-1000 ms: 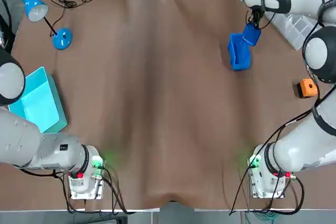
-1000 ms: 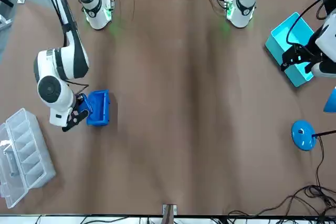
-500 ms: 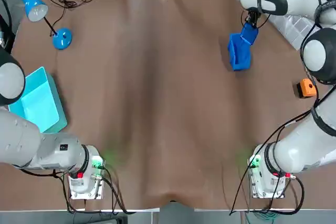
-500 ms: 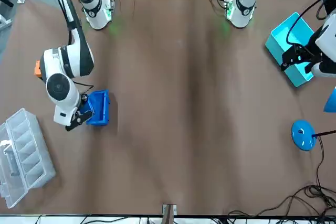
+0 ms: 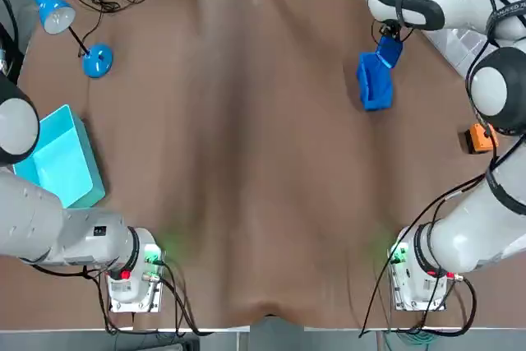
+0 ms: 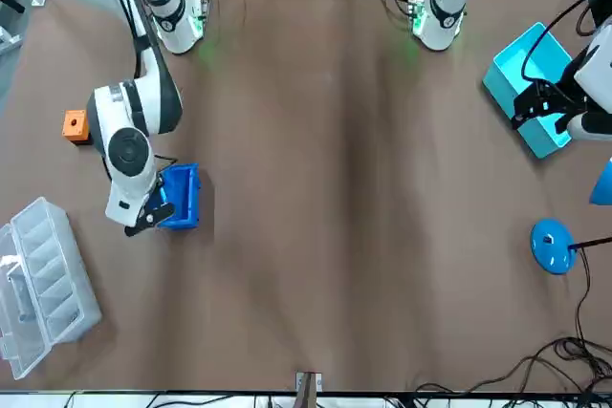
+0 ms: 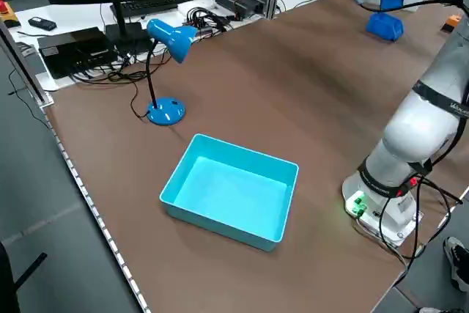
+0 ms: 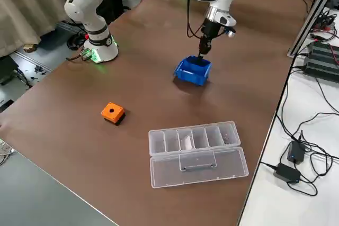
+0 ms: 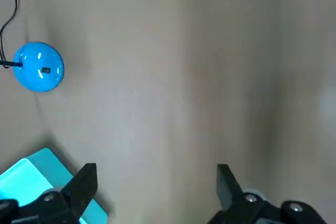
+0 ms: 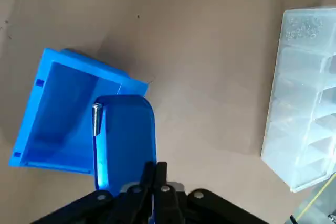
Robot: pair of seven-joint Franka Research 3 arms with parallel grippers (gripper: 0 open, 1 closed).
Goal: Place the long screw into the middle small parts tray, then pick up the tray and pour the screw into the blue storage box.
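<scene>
On the worktop [image 5: 246,162] we find the storage box [image 5: 374,90] at far right. Over its far end hangs the small tray [image 10: 128,140], pinched in the right end effector [image 10: 155,170], the long screw [image 10: 96,119] lying in it along one wall. Right of the box lies the compartment case [image 8: 196,144]; nearer the bases, the cube [image 5: 481,137]. At far left stands the lamp [image 5: 97,61], the open bin [image 5: 57,158] before it.

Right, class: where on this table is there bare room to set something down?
Bare: the middle, between lamp, teal bin by the left gripper, and blue storage box. Crowded: around that box, where the right gripper holds the tray.
</scene>
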